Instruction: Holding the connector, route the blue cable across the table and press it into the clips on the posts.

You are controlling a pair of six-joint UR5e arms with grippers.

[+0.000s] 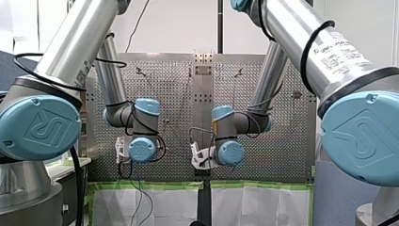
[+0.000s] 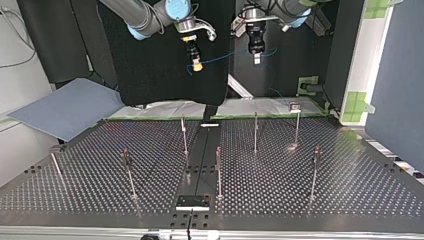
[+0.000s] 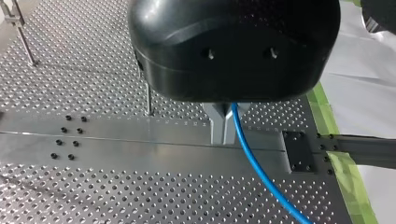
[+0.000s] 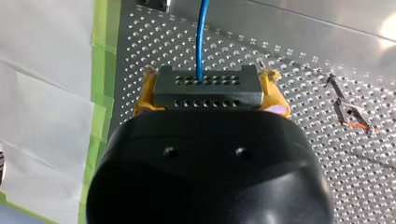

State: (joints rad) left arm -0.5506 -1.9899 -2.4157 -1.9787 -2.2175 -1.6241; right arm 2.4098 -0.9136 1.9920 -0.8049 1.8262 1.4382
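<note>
**Cable lifted, no clip filled yet**

The routing has barely begun. In the top view both arms hang above the far edge of the table (image 2: 350,190), well clear of the posts (image 2: 255,132), and the blue cable (image 3: 254,163) sags in a short loop in the air between the two grippers.

The right gripper (image 2: 198,64) has the connector (image 4: 206,87). In the right wrist view its yellow pads (image 4: 144,95) press on either end of the grey block, and the cable leaves the block's face and runs away over the perforated plate. So the holding part of the task looks settled.

The left gripper (image 2: 256,57) sits just beside it. In the left wrist view its metal fingers (image 3: 217,126) stand close together, and the cable comes out between them and trails off over the plate. They appear to pinch it, or at least to guide it.

Everything else is left to do. The posts stand scattered across the plate, and no blue line shows at any of the clips (image 2: 317,151) on them, as far as these small parts can be read. The cable has yet to be carried down and across the table, laid against each post in turn, and pushed home.
</note>
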